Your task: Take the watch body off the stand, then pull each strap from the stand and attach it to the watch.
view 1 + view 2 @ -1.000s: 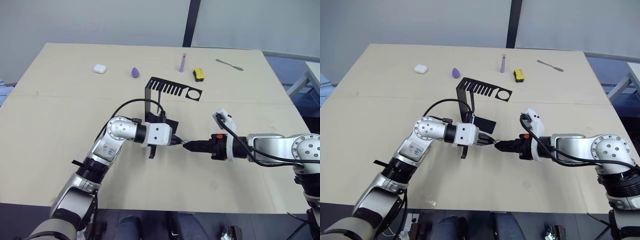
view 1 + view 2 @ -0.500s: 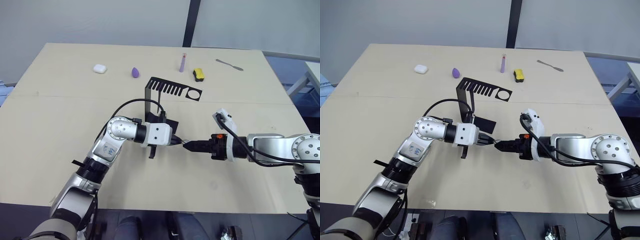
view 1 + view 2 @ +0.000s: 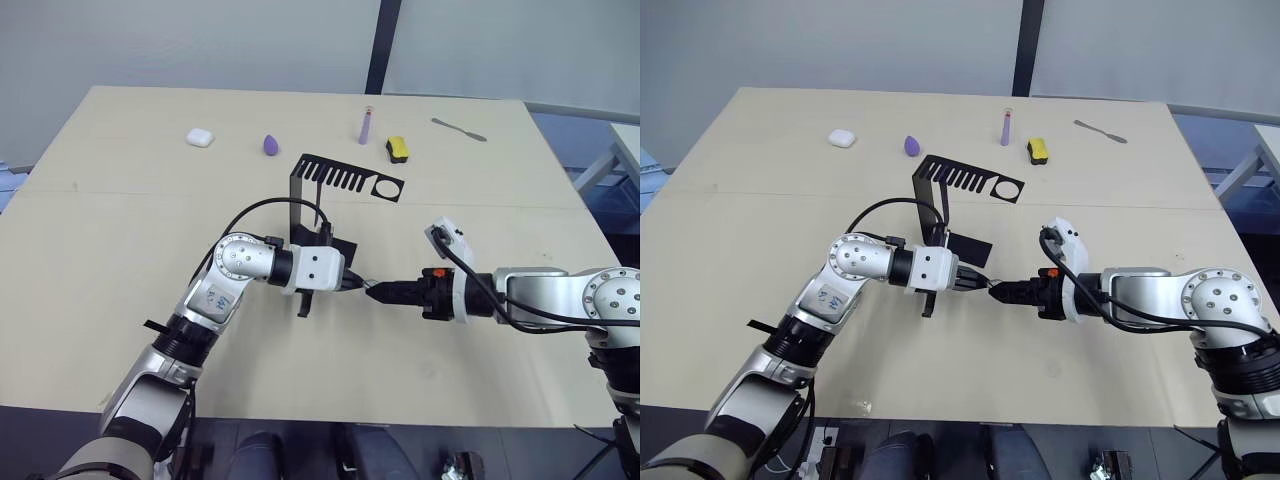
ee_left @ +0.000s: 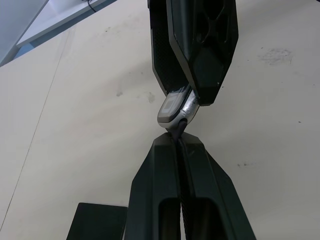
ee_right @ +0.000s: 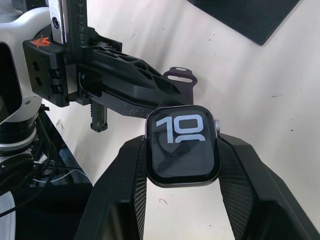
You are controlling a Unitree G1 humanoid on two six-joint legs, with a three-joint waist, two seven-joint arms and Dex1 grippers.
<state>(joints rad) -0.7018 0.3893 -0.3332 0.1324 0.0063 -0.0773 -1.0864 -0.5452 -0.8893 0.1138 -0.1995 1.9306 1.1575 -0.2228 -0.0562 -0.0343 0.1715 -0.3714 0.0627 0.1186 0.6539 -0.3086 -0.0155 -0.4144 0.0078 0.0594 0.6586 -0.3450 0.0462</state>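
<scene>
The watch body (image 5: 182,145), a rounded-square case with a dark screen and pale digits, is clamped between my right gripper's (image 3: 374,291) fingers (image 5: 240,165). My left gripper (image 3: 350,285) faces it tip to tip, shut on a thin black strap (image 4: 179,131). The strap's free end (image 5: 180,76) sticks out behind the fingers. Strap and watch case (image 4: 174,106) touch at the case's edge, well above the table. The black stand (image 3: 345,178) stands just behind the two grippers, its slotted top arm and ring hole pointing right.
Along the table's far side lie a white case (image 3: 200,137), a purple drop-shaped piece (image 3: 271,145), a purple tube (image 3: 365,125), a yellow-and-black block (image 3: 397,149) and a metal spatula (image 3: 458,129). The stand's flat base (image 3: 335,250) sits close behind my left gripper.
</scene>
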